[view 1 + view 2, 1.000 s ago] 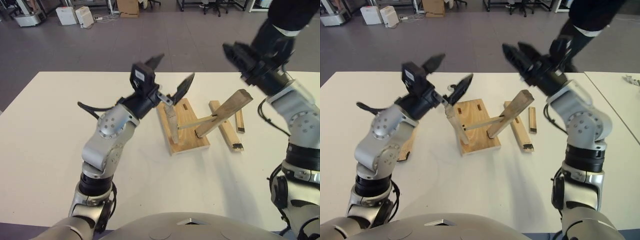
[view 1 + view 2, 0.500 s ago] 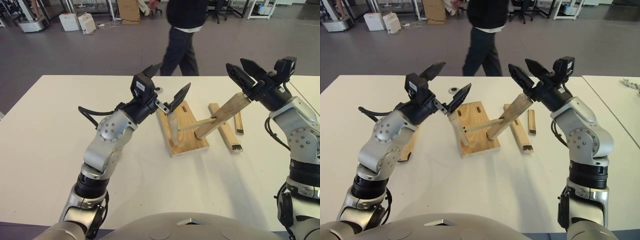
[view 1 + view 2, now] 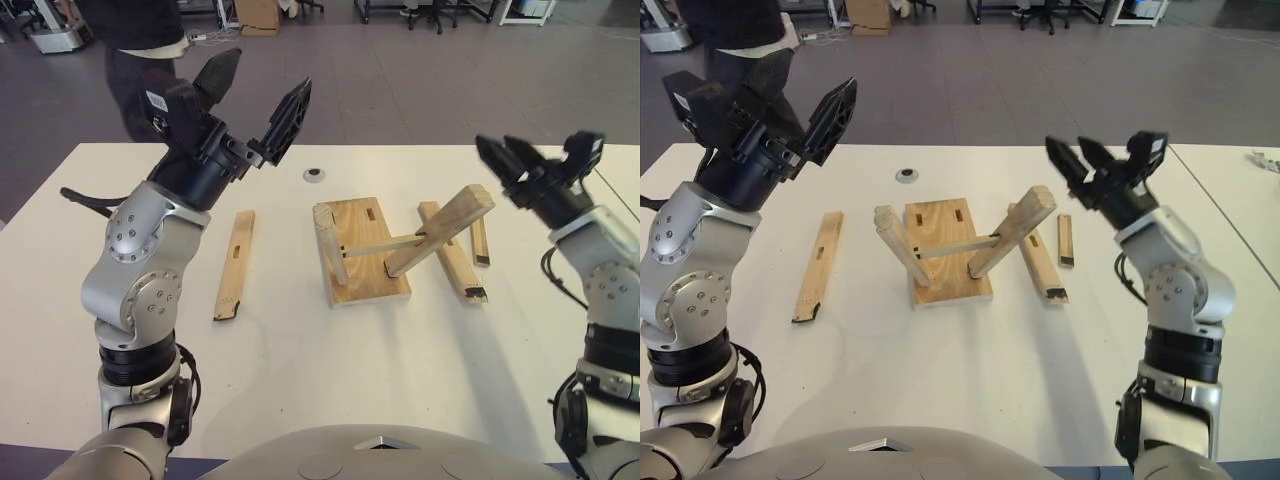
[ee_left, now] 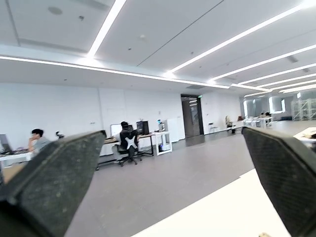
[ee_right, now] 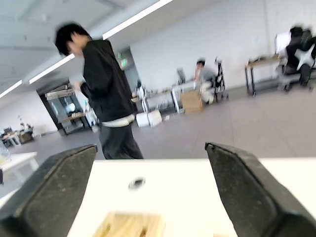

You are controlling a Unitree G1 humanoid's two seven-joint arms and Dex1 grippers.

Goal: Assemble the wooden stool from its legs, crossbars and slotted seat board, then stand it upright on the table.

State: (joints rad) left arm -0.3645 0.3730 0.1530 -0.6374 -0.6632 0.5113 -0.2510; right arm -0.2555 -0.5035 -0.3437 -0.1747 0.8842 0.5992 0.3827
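Observation:
The slotted seat board (image 3: pixel 368 270) lies flat mid-table. On it rests a partial frame: a short leg (image 3: pixel 330 240) at the board's left edge, joined by a thin crossbar (image 3: pixel 385 243) to a tilted leg (image 3: pixel 440 228) that rises to the right. My left gripper (image 3: pixel 267 72) is open, held high and well left of the board. To the right of the tilted leg's upper end, and apart from it, my right gripper (image 3: pixel 495 145) is also open. In the right wrist view, a corner of the board (image 5: pixel 131 229) lies between the spread fingers (image 5: pixel 49 192).
A loose leg (image 3: pixel 234 265) lies on the table left of the board. Another leg (image 3: pixel 455 265) and a short crossbar (image 3: pixel 481 243) lie right of it. A small round object (image 3: pixel 314 175) sits near the far edge. The near half of the table (image 3: pixel 330 370) is bare.
My left gripper has risen and swung left, away from the short leg. My right gripper has drawn back to the right from the tilted leg's top. The frame now rests on the board.

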